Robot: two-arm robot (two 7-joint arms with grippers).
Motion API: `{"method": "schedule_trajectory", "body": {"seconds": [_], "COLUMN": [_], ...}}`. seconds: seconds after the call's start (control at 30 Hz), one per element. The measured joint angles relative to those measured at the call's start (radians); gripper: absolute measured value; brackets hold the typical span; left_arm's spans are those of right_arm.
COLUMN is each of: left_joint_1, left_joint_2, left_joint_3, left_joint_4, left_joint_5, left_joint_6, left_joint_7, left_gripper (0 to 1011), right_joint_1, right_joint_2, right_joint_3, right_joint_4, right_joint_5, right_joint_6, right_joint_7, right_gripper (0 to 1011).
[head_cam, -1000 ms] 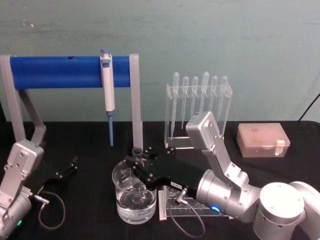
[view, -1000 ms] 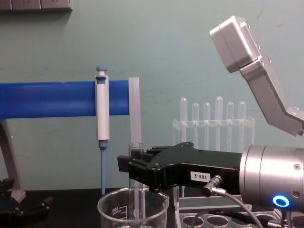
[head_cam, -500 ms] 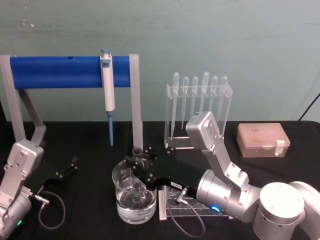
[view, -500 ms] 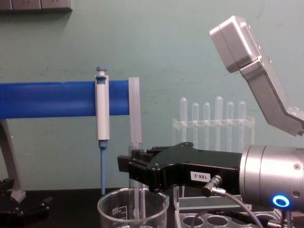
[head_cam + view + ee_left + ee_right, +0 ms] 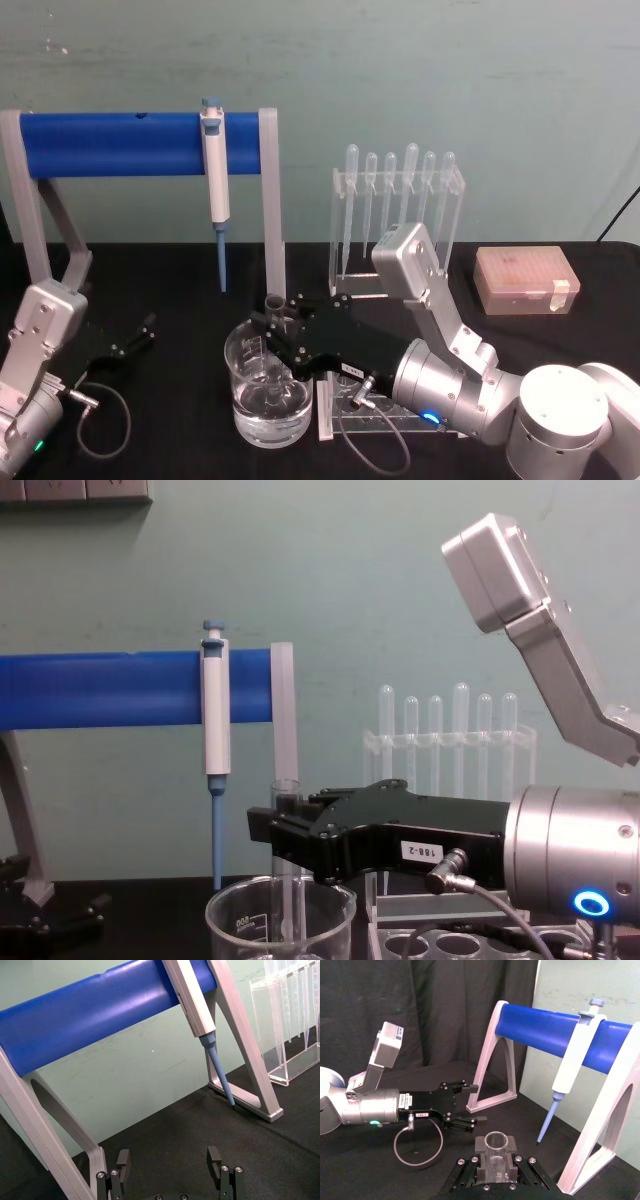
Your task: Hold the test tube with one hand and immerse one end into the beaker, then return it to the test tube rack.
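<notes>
The test tube (image 5: 273, 301) is a clear glass tube standing upright, and my right gripper (image 5: 279, 336) is shut on it just below its open rim. Its lower part hangs inside the beaker (image 5: 262, 425), a wide glass beaker holding some clear liquid. In the chest view the test tube (image 5: 285, 794) passes down behind the right gripper (image 5: 271, 838) and below the rim of the beaker (image 5: 235, 921). I cannot tell whether its tip touches the liquid. The right wrist view shows the test tube (image 5: 496, 1143) between the fingers. My left gripper (image 5: 138, 336) rests open at the left, parked, its fingers (image 5: 123, 1159) spread wide.
A blue bar stand (image 5: 110, 143) spans the back left with a white-and-blue pipettor (image 5: 214, 180) hanging from it. A clear rack of plastic pipettes (image 5: 398, 215) stands behind the right arm. An orange tip box (image 5: 525, 279) sits at the right. A tube rack (image 5: 450, 942) lies under the right wrist.
</notes>
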Motion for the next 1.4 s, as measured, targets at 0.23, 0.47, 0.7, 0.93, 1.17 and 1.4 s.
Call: {"method": "schedule_trajectory", "body": {"seconds": [0.23,0.47,0.7,0.93,1.17,1.4], "left_joint_1": [0.000,0.000,0.000,0.000,0.000,0.000], "left_joint_2": [0.000,0.000,0.000,0.000,0.000,0.000], "left_joint_3": [0.000,0.000,0.000,0.000,0.000,0.000], "left_joint_4": [0.000,0.000,0.000,0.000,0.000,0.000], "left_joint_5": [0.000,0.000,0.000,0.000,0.000,0.000], "left_joint_6": [0.000,0.000,0.000,0.000,0.000,0.000], "left_joint_7": [0.000,0.000,0.000,0.000,0.000,0.000], "left_gripper": [1000,1000,1000,1000,1000,1000], "right_joint_1": [0.000,0.000,0.000,0.000,0.000,0.000], "right_joint_2": [0.000,0.000,0.000,0.000,0.000,0.000], "right_joint_3": [0.000,0.000,0.000,0.000,0.000,0.000], "right_joint_4": [0.000,0.000,0.000,0.000,0.000,0.000], "right_joint_5": [0.000,0.000,0.000,0.000,0.000,0.000], "right_joint_6": [0.000,0.000,0.000,0.000,0.000,0.000], "right_joint_7": [0.000,0.000,0.000,0.000,0.000,0.000], "right_gripper": [226,226,226,226,226,226]}}
